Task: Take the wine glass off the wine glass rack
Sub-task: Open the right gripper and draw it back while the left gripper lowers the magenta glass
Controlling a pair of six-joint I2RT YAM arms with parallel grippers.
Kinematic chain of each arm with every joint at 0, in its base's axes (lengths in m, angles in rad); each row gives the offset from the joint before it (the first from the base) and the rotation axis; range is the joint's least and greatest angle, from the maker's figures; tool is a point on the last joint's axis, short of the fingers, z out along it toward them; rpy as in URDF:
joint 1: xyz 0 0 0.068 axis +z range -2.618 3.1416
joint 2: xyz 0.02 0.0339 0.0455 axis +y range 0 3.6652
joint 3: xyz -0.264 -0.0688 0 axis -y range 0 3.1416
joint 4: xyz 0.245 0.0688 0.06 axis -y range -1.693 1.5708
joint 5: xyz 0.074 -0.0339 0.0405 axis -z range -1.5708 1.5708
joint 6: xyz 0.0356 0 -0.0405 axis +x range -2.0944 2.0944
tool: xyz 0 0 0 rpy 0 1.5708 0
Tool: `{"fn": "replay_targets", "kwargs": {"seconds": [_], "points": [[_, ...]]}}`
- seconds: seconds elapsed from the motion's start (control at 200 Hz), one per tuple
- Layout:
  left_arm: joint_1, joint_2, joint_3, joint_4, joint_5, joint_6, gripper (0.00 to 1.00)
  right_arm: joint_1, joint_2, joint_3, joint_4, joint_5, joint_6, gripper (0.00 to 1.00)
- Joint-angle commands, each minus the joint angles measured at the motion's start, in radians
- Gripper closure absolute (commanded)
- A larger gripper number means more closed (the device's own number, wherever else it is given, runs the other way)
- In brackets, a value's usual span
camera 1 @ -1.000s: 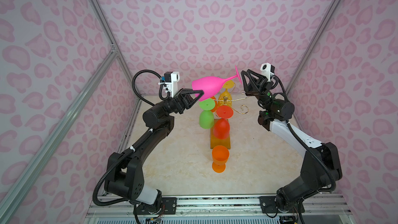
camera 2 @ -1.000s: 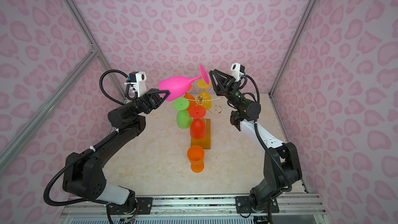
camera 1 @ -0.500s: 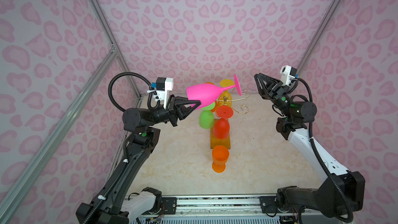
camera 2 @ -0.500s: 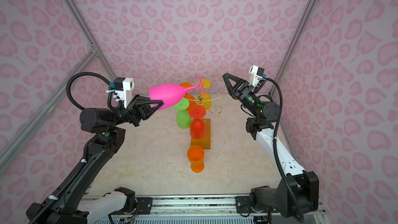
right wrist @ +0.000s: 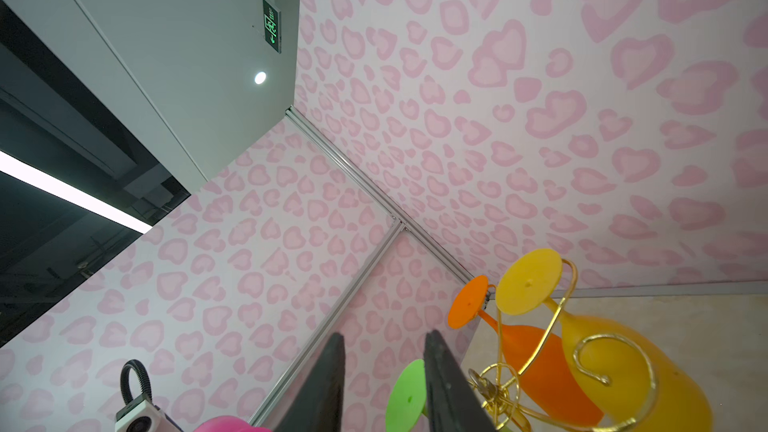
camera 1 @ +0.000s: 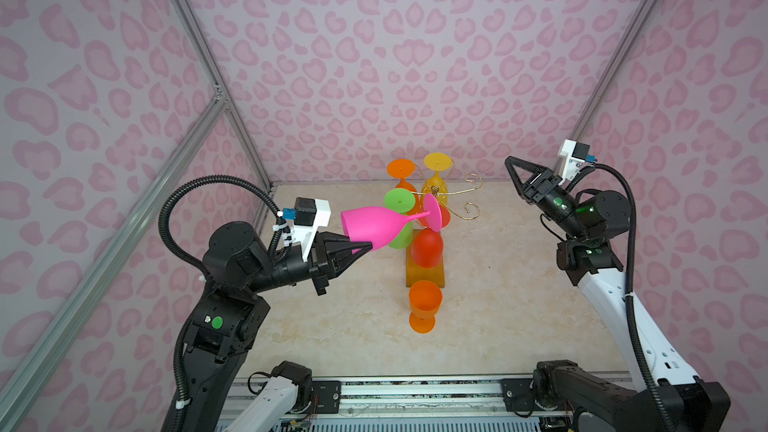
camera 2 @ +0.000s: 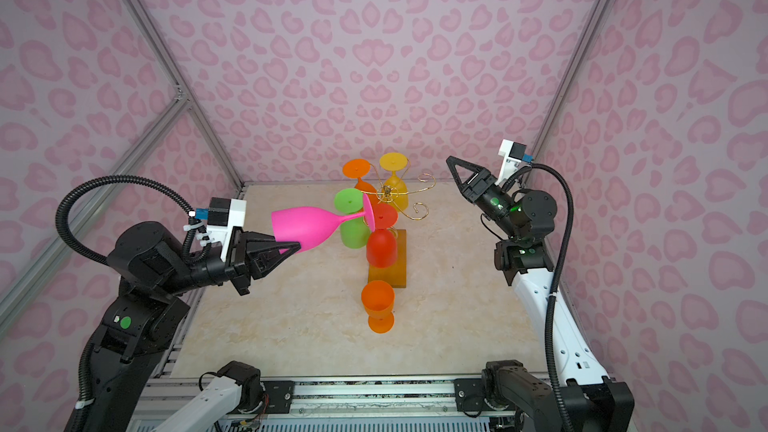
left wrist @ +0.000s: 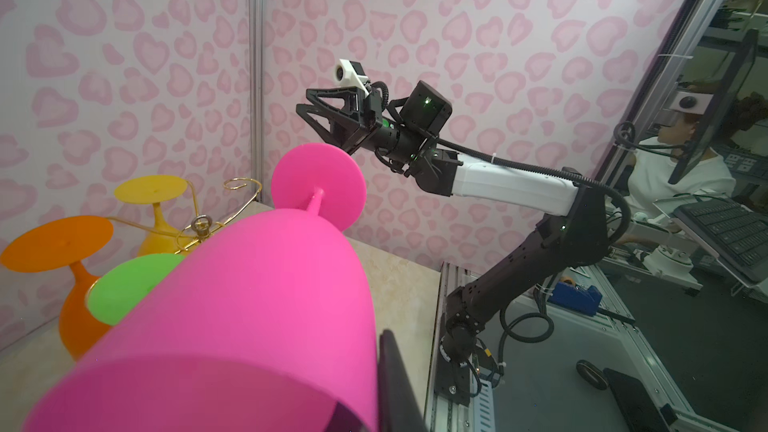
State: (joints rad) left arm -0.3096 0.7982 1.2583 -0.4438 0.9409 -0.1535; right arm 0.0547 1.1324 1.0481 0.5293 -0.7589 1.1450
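Left gripper (camera 1: 365, 247) clamped on bowl rim of pink wine glass (camera 1: 374, 228); glass horizontal in air, foot just beside wire arms of wine glass rack (camera 1: 434, 192), contact not discernible; rack stands on tabletop (camera 1: 332, 326), centre toward far edge; right gripper (camera 1: 508, 160) jaws apart, empty, raised near right edge.

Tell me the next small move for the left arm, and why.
Probably lower the pink wine glass toward the table and tip it upright. The left gripper is shut on its bowl rim, the glass lies sideways in the air, and its foot looks free of the wine glass rack. The right gripper is apart, open.
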Motion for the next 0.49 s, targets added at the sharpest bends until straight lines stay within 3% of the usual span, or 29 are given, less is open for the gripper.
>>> {"fn": "replay_targets", "kwargs": {"seconds": [0.0,0.49], "points": [[0.001,-0.020,0.016,-0.196,-0.076,0.105,0.98,-0.010,-0.002,-0.013,-0.009,-0.014,-0.025,0.68],[0.000,-0.027,0.005,-0.429,-0.251,0.221,0.98,-0.018,0.000,-0.025,-0.025,-0.016,-0.028,0.68]]}}
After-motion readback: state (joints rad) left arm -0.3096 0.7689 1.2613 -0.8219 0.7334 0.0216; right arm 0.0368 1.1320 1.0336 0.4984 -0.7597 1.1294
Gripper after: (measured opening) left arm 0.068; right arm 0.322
